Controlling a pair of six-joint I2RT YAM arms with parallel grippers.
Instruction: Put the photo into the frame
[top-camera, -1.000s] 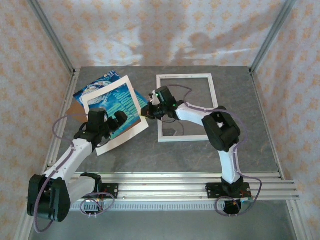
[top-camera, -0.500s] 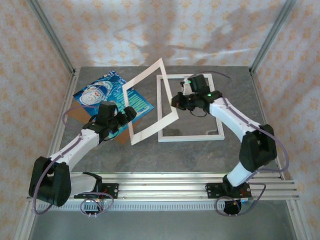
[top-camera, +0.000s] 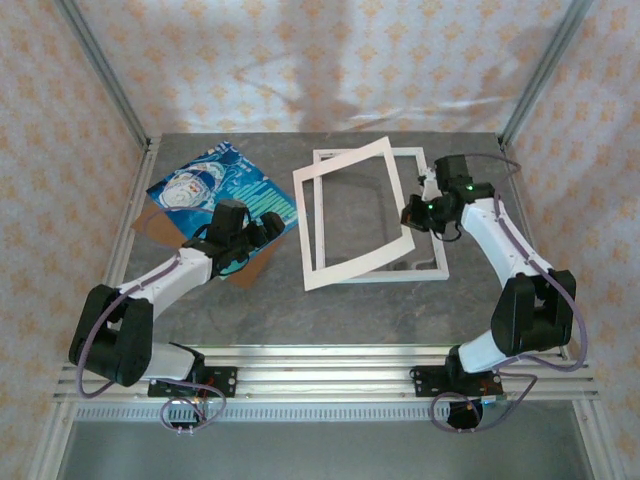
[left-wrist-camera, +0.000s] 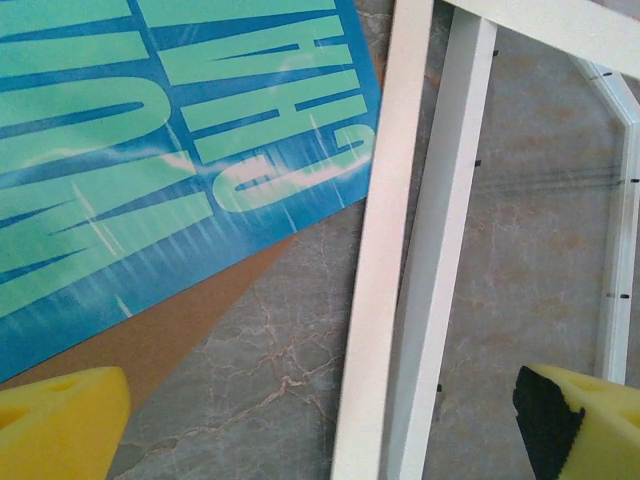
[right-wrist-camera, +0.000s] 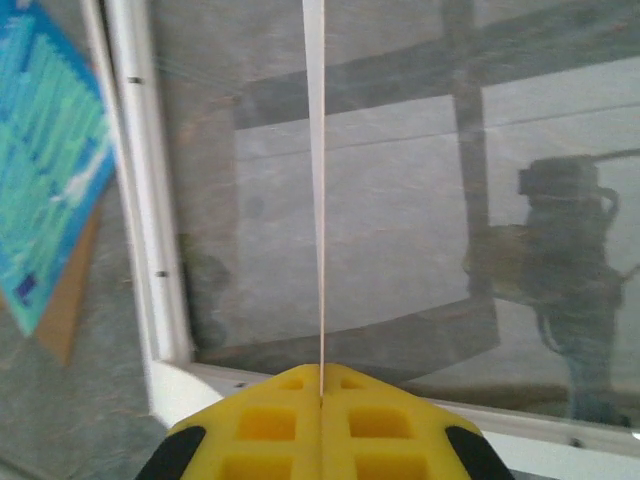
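The blue-teal photo (top-camera: 215, 185) lies flat at the back left on a brown backing board (top-camera: 150, 222). The white frame (top-camera: 400, 275) lies flat at the back centre-right. My right gripper (top-camera: 415, 215) is shut on the right edge of the cream mat (top-camera: 301, 225), which it holds tilted over the frame. In the right wrist view the mat (right-wrist-camera: 318, 200) runs edge-on out of the shut pads (right-wrist-camera: 270, 425), above the frame's moulding (right-wrist-camera: 130, 150). My left gripper (top-camera: 262, 228) hangs open by the photo's near right corner (left-wrist-camera: 280, 170), with nothing between its fingers (left-wrist-camera: 60, 420).
The backing board (left-wrist-camera: 150, 340) sticks out from under the photo. The mat's left bar (left-wrist-camera: 385, 250) is just left of the frame's left bar (left-wrist-camera: 440, 230). Metal posts and patterned walls enclose the table, and a rail (top-camera: 330, 370) runs along the near edge.
My right gripper has lifted the mat off the photo and carried it right, over the frame. My left arm has reached further forward and right.
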